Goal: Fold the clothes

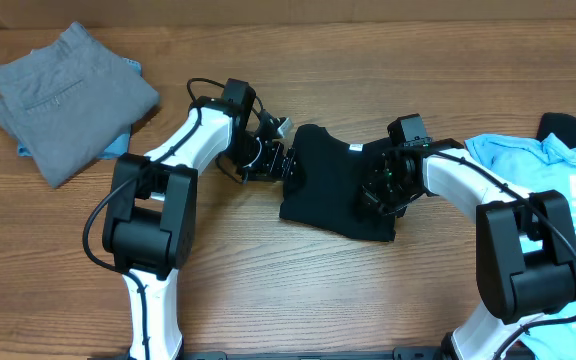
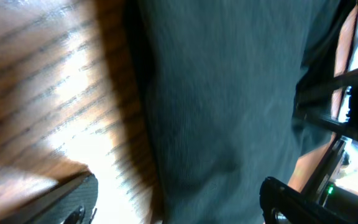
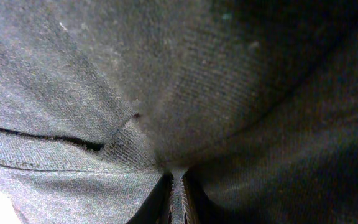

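Right hand (image 3: 176,180) is pinching a bunched-up bit of the black T-shirt (image 1: 330,180), which sits partly folded mid-surface (image 1: 298,290) between the two arms. Left hand (image 1: 274,160) is spread wide right at the shirt's left edge. Grey trousers (image 1: 68,100) lie folded way off left, light-blue tee (image 1: 528,165) off right.

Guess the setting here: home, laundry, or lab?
Probably a robotics lab bench set up for laundry folding, not a home. A robot's left arm and right arm work at a wood-grain table, with a black T-shirt between them and folded grey trousers set aside.
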{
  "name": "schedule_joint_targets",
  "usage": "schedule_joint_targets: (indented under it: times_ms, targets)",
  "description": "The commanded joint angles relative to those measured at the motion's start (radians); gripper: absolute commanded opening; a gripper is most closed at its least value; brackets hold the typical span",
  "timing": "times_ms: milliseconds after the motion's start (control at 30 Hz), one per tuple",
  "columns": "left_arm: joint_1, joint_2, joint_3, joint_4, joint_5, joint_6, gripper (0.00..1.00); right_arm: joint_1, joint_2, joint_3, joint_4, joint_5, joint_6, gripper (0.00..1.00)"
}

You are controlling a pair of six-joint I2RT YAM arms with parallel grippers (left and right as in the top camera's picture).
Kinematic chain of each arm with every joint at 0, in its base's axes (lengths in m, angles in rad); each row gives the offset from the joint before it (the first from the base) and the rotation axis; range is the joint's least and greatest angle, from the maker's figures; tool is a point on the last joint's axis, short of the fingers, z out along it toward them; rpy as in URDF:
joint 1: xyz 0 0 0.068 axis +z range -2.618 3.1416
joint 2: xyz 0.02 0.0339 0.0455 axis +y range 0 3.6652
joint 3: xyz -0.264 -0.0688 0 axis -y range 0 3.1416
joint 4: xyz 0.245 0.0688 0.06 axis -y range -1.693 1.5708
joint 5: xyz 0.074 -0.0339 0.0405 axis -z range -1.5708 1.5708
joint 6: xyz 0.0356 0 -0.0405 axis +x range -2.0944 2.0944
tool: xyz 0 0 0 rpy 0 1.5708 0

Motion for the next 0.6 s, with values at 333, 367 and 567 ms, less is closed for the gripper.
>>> schedule_joint_targets:
  times_ms: [333, 367, 567]
  targets:
    - [-0.133, 0.071, -0.094, 0.154, 0.029, -0.204, 0.75, 0.006, 0.053, -0.018, -0.001, 0.035, 0.011, 0.10]
    - [-0.144, 0.090, -0.094, 0.159, 0.031, -0.214, 0.75, 0.006, 0.053, -0.018, -0.001, 0.035, 0.011, 0.10]
    - [-0.163, 0.157, -0.094, 0.214, 0.129, -0.226, 0.52, 0.006, 0.053, -0.018, 0.002, 0.035, 0.011, 0.10]
